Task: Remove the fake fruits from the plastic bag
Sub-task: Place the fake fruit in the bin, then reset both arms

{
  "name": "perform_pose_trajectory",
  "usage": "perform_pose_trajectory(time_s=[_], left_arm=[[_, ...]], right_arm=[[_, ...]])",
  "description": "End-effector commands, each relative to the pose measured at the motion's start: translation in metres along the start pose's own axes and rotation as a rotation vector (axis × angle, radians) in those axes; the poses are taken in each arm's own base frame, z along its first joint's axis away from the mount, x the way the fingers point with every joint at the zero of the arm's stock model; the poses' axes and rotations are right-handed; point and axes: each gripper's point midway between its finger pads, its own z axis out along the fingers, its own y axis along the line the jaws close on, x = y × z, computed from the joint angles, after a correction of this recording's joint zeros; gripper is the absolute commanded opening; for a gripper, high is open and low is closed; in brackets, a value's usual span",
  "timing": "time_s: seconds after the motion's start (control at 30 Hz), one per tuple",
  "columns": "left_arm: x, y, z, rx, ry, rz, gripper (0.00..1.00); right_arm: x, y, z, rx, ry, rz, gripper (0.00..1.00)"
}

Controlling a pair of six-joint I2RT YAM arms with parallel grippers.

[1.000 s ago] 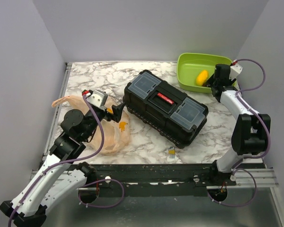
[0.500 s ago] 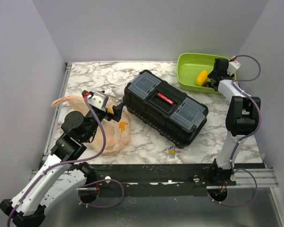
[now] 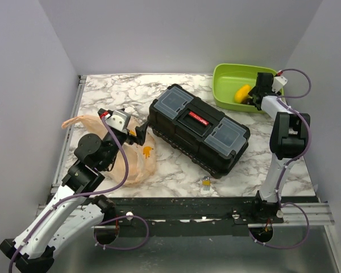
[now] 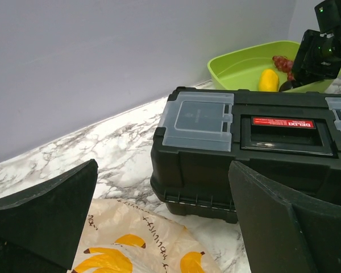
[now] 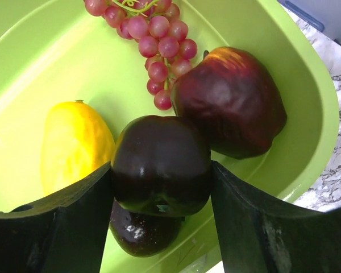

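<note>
My right gripper (image 5: 161,176) is clamped on a dark plum (image 5: 159,151), one finger pressed to each side, and it hangs low inside the green bin (image 3: 227,74) at the far right corner of the tabletop (image 3: 119,94). I judge I carry it this low so it can be let go without bouncing out. Under it lies a second dark piece (image 5: 139,236), with the lemon (image 5: 74,142) just to one side and a bigger dark red fruit (image 5: 230,105) to the other, touching a cluster of red grapes (image 5: 153,40). So most of the fruit sits in the bin, out of the plastic bag (image 3: 139,168). That bag lies crumpled by the left edge, just beside the black toolbox (image 3: 199,128) that fills the middle. My left gripper (image 4: 163,166) hovers over it with its jaws spread wide and nothing between them, which I take as readiness to pin or lift the film. From above, my right wrist covers most of the fruit and only the lemon and a dark piece beside it show. My left arm and its cable hide part of the bag, and through the printed film I cannot tell whether any fruit is left inside. A small yellowish item (image 3: 206,182) near the near edge is too tiny to identify
</note>
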Motion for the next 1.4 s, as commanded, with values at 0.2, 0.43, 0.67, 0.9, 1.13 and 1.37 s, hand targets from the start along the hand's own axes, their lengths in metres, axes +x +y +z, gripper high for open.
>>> perform_pose_trajectory(time_s=[0.2, 0.43, 0.67, 0.9, 1.13, 1.37], left_arm=[[-0.001, -0.001, 0.002, -0.001, -0.016, -0.012, 0.97], [-0.001, -0.004, 0.002, 0.010, -0.016, -0.028, 0.97], [0.002, -0.007, 0.004, 0.022, 0.002, -0.049, 0.97], [0.006, -0.009, 0.008, 0.026, 0.020, -0.056, 0.97], [-0.018, -0.001, -0.001, -0.015, -0.032, -0.116, 0.98], [-0.085, 0.011, -0.045, -0.017, -0.179, -0.187, 0.98]], right_arm=[[-0.005, -0.002, -0.020, -0.043, 0.014, -0.027, 0.85], [-0.010, -0.009, -0.069, -0.115, 0.024, -0.034, 0.86], [0.009, -0.011, -0.140, -0.279, 0.060, -0.085, 0.86], [0.014, -0.011, -0.225, -0.560, 0.069, -0.109, 0.88], [-0.030, -0.003, -0.327, -0.853, -0.037, -0.102, 0.97], [-0.076, -0.002, -0.418, -1.066, -0.167, -0.146, 1.00]])
